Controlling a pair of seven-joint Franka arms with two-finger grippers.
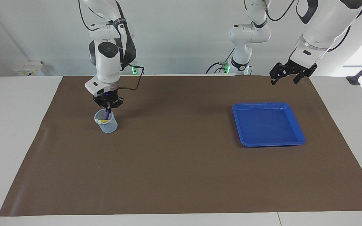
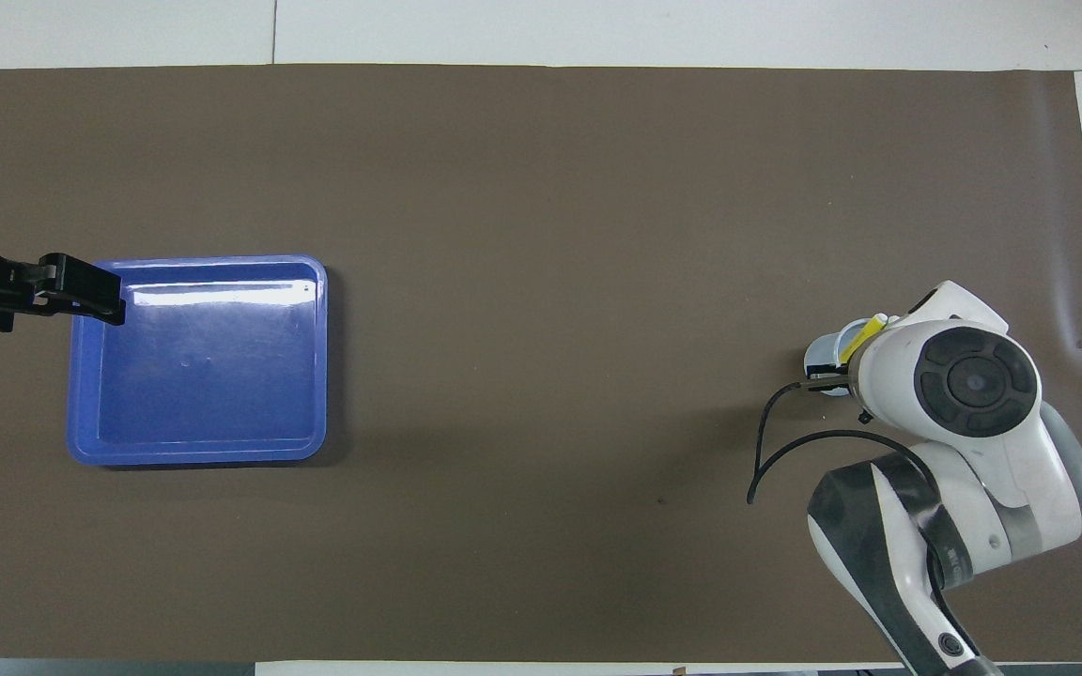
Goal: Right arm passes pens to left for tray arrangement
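My right gripper [image 1: 108, 109] reaches down into the top of a small translucent pale-blue cup [image 1: 106, 123] at the right arm's end of the table and is partly open around the purple pen [image 1: 106, 115], which stands upright in the cup. The yellow pen [image 1: 103, 121] leans inside the cup and also shows in the overhead view [image 2: 866, 332]. The green pen is hidden. The blue tray [image 1: 269, 104] lies bare at the left arm's end. My left gripper [image 1: 285, 81] hangs open and empty in the air over the tray's edge [image 2: 212, 260] and waits.
A brown mat [image 1: 181, 163] covers most of the white table. In the overhead view the right arm's wrist [image 2: 968, 380] hides most of the cup [image 2: 824, 355]. A black cable [image 2: 766, 451] loops beside that arm.
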